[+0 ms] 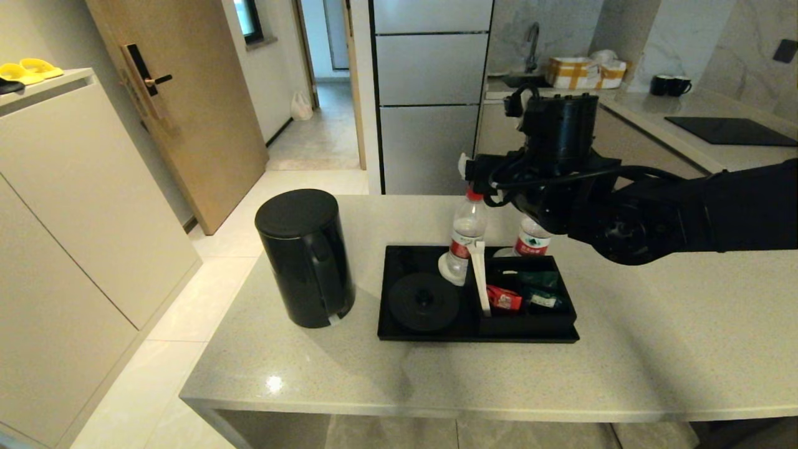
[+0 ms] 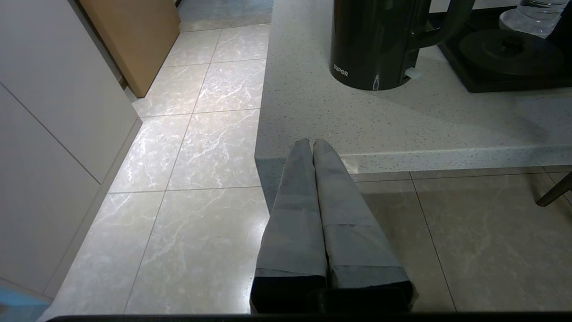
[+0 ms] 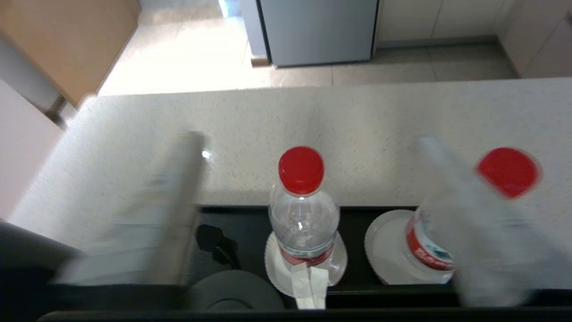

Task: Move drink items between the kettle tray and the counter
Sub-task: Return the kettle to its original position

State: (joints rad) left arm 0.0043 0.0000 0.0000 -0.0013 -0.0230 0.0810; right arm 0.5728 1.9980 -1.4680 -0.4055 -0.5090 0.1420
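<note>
The black kettle [image 1: 305,259] stands on the beige counter [image 1: 623,362], left of the kettle tray [image 1: 474,337]; the tray's round base [image 1: 424,302] is bare. Two red-capped water bottles stand on white discs at the tray's back: the left bottle [image 1: 464,240] [image 3: 302,223] and the right bottle [image 1: 532,240] [image 3: 426,250]. My right gripper [image 3: 308,141] hovers above them, open wide. The left bottle's cap [image 3: 300,170] lies between its fingers, untouched, and the right bottle is partly behind one finger [image 3: 469,214]. My left gripper [image 2: 311,144] is shut and empty, parked below the counter's front corner.
A white divider [image 1: 480,277] and a compartment with red [image 1: 506,299] and green [image 1: 542,299] sachets fill the tray's right side. Behind are a hob panel [image 1: 729,131], two mugs [image 1: 670,85] and a fridge [image 1: 430,93]. A cabinet [image 1: 75,206] stands at left.
</note>
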